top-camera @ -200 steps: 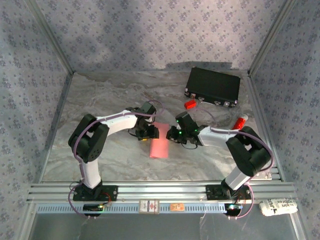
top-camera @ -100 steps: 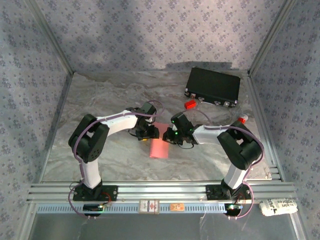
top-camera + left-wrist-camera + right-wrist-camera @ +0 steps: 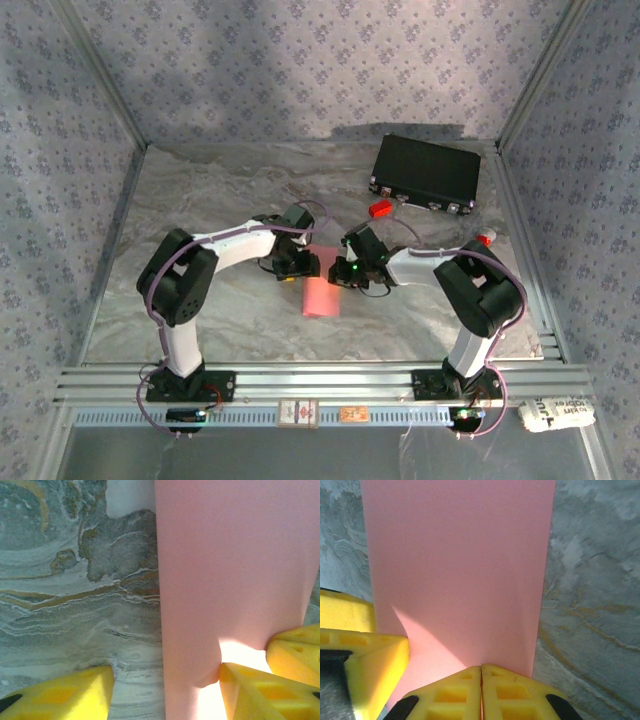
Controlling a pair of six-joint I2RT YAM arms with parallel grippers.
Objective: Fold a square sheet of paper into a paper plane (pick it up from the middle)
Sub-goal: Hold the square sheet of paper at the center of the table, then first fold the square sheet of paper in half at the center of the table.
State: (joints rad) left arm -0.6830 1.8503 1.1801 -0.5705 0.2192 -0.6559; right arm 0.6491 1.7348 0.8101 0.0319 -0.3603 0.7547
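On my right gripper (image 3: 481, 680) the jaws are pressed together, tips set down on the square sheet of paper (image 3: 460, 565). I cannot tell whether any paper is caught in the seam. The sheet runs out ahead of them as a long strip lying flat on the desk (image 3: 75, 580).

On the left gripper (image 3: 165, 672) the jaws are spread, straddling the strip's long edge: one on bare desk, the other on the paper, just beside the right arm's tips.

My worry is the thin sheet. If the right tips drag, I expect it to skew or buckle, and if the left jaws shut here they could crumple that edge. The two sets of jaws could also knock together.

The small red block (image 3: 380, 209), black case (image 3: 427, 170) and red-and-white tube (image 3: 484, 239) lie well beyond the jaws, blocking nothing.
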